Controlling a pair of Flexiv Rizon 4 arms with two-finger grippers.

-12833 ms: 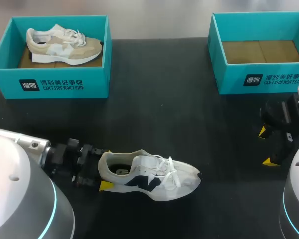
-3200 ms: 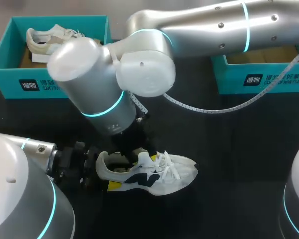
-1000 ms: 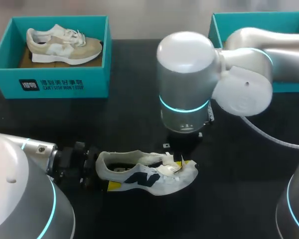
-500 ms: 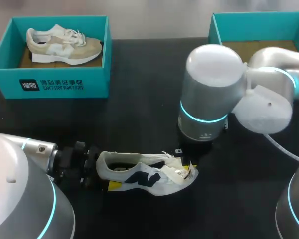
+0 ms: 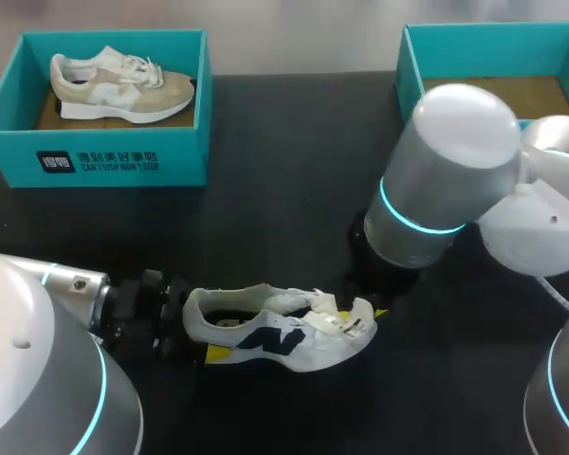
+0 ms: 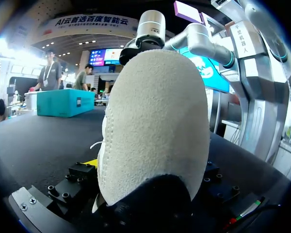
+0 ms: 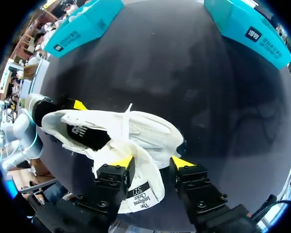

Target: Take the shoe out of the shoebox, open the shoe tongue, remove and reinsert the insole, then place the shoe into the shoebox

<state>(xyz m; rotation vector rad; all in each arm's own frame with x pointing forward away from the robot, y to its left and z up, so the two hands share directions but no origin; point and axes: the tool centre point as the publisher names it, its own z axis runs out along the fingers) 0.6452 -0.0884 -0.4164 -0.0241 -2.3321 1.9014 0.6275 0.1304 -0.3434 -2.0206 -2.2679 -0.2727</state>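
Lying crosswise, shoe (image 5: pixel 270 334), toe seemingly rightward

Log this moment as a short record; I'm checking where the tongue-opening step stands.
white shoe: on the table, outside both boxes
left gripper: shut on the heel
right gripper: open, over the toe end
tongue: folded forward, lying between the right fingers
left shoebox: holds a beige shoe
right shoebox: no shoe visible

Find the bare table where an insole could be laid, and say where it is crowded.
Bare: the table between the left shoebox and the right shoebox, and the strip between that box and the white shoe. Crowded: round the shoe, with the left arm at its heel and the right arm over its toe.
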